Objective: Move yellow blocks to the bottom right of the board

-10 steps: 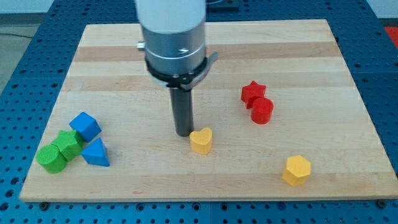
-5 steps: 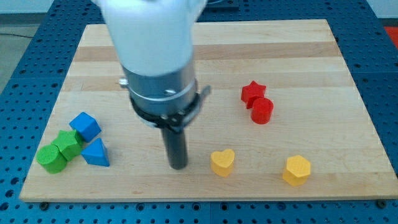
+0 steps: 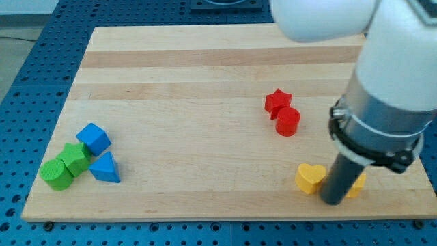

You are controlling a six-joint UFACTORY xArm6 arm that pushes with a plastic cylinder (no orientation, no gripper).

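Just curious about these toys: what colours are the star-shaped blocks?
Red and green. The red star block shows clearly in the camera view, touching a red cylinder.

The wooden board (image 3: 205, 82) carries a yellow heart (image 3: 311, 178) and a partly hidden yellow block (image 3: 357, 184) at the view's bottom right, a red star (image 3: 278, 102) touching a red cylinder (image 3: 288, 121), and, clustered bottom left, a blue cube (image 3: 93, 139), blue triangle (image 3: 104, 168), green star (image 3: 74, 158) and green cylinder (image 3: 55, 174).

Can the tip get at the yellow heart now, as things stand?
Probably yes. My tip stands just to the view's right of the yellow heart, nothing between them; the yellow hexagon sits mostly hidden behind the rod.
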